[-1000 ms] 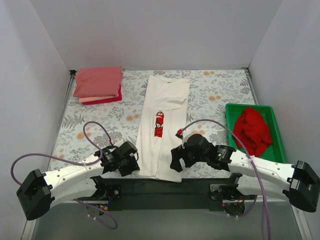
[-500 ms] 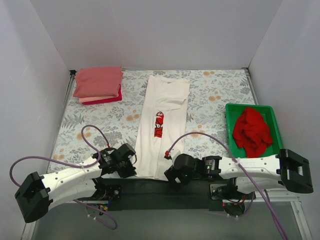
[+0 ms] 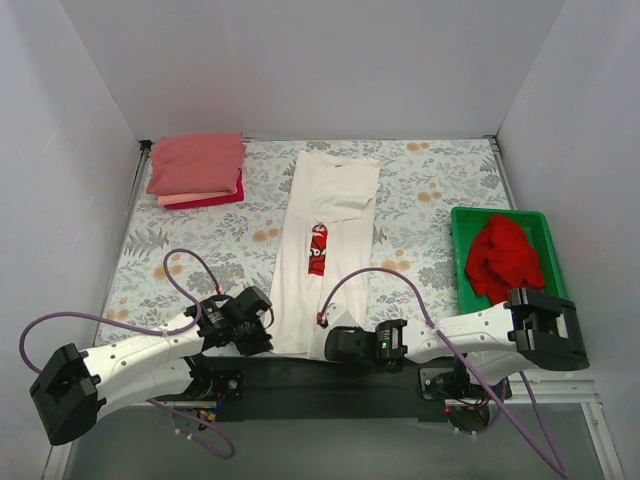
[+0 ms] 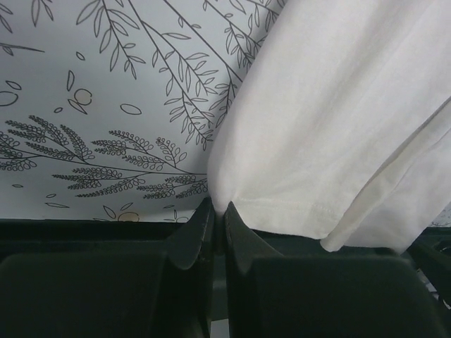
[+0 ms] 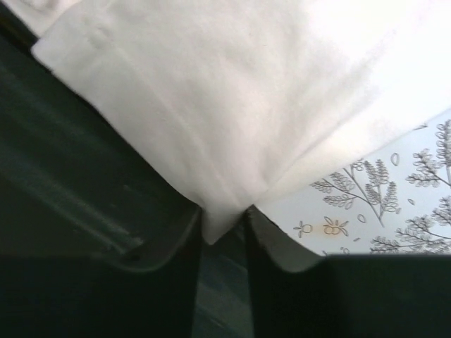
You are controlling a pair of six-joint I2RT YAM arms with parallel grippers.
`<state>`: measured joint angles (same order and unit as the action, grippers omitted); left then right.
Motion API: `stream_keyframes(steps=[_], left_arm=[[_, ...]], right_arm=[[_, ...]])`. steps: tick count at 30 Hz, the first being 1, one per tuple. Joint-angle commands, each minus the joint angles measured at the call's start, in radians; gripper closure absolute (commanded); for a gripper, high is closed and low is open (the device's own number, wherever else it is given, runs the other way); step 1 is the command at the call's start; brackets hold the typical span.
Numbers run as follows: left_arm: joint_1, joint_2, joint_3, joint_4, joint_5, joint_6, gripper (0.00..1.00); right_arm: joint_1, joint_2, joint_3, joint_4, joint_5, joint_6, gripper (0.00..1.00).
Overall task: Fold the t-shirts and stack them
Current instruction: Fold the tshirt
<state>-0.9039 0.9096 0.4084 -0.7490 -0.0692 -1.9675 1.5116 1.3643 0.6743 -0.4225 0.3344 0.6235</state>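
Bright, even light; the white t-shirt (image 5: 232,84) looks blurred, perhaps overexposed.

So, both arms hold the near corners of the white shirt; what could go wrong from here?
The left fingers pinch only the corner tip of the white t-shirt, so it may slip on lifting. The right fingers likewise hold a small point of cloth; one slip would likely skew the fold. The purple cable arcs over the shirt and might drag it.
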Motion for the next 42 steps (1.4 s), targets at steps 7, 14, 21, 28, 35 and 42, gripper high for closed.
stream_keyframes(steps=[7, 14, 21, 28, 35, 42], left_arm=[[0.002, -0.038, 0.047, -0.067, -0.012, 0.025, 1.0], [-0.007, -0.109, 0.003, -0.098, 0.152, 0.033, 1.0], [-0.049, -0.236, 0.02, -0.147, 0.181, -0.007, 1.0], [-0.049, -0.167, 0.125, -0.096, 0.005, 0.073, 1.0], [-0.047, -0.014, 0.268, -0.001, -0.196, 0.119, 1.0], [-0.012, 0.147, 0.423, 0.091, -0.34, 0.176, 1.0]], right_arm=[[0.021, 0.019, 0.096, -0.102, 0.164, 0.071, 0.91], [0.082, -0.054, 0.064, -0.105, -0.006, 0.045, 0.99], [0.151, -0.1, 0.056, -0.101, -0.009, 0.116, 0.99], [0.032, -0.168, 0.07, -0.113, 0.066, 0.104, 0.99], [-0.161, -0.261, 0.082, -0.073, 0.115, -0.011, 0.99], [-0.356, -0.243, 0.126, 0.016, 0.055, -0.143, 0.99]])
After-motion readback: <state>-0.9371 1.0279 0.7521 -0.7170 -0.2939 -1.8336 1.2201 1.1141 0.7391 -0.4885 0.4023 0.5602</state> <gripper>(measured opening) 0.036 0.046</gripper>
